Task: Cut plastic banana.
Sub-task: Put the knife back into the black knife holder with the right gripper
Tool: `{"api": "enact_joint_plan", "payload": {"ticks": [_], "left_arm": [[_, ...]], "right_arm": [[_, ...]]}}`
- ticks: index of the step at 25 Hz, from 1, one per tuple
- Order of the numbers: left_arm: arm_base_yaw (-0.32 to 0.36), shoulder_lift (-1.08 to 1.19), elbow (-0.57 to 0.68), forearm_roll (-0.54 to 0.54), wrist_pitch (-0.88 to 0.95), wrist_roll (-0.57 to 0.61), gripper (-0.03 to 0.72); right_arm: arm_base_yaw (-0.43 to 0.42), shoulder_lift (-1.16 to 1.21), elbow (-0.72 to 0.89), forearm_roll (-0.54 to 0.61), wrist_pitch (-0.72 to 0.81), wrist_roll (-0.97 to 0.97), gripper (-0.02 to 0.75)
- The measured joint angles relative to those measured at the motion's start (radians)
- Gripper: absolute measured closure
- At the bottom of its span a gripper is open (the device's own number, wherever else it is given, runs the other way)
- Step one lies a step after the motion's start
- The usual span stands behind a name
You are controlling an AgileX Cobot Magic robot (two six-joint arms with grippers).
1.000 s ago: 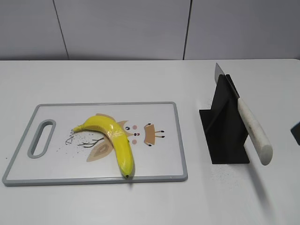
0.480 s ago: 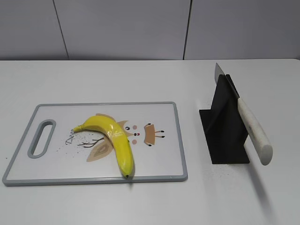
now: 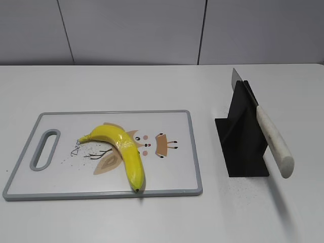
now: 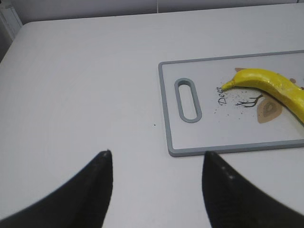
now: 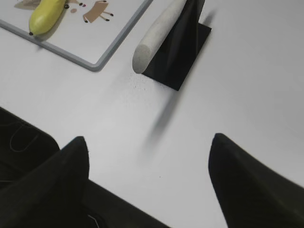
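Observation:
The yellow plastic banana [image 3: 124,150] lies curved on the white, grey-rimmed cutting board [image 3: 177,187], dark tip toward the front edge. It also shows in the left wrist view [image 4: 270,83] and the right wrist view [image 5: 46,14]. A knife with a white handle [image 3: 273,143] rests slanted in a black stand [image 3: 243,136] to the right of the board. My left gripper [image 4: 156,154] is open and empty above bare table, left of the board's handle slot [image 4: 187,99]. My right gripper [image 5: 149,140] is open and empty, near the table's front edge below the knife handle [image 5: 154,33]. Neither gripper shows in the exterior view.
The white table [image 3: 152,86] ends at a grey wall behind. In the right wrist view the table's front edge runs across the lower left, with dark floor [image 5: 19,142] and cables beyond it.
A dark object at the right edge of the exterior view one second ago has left the frame. The banana, board and knife have not moved.

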Motion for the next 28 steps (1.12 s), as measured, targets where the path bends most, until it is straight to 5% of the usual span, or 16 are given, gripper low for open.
{"api": "enact_joint_plan", "payload": {"ticks": [10,22,28], "left_arm": [[0.000,0.000,0.000,-0.002,0.000,0.000,0.127],[0.001,0.000,0.000,-0.002,0.001,0.000,0.127],[0.001,0.000,0.000,-0.002,0.001,0.000,0.127]], "right_arm": [[-0.024,-0.194,0.004,0.004,0.001,-0.003,0.145],[-0.269,-0.199,0.004,0.016,0.000,-0.004,0.145],[-0.286,-0.199,0.004,0.016,0.000,-0.004,0.145]]}}
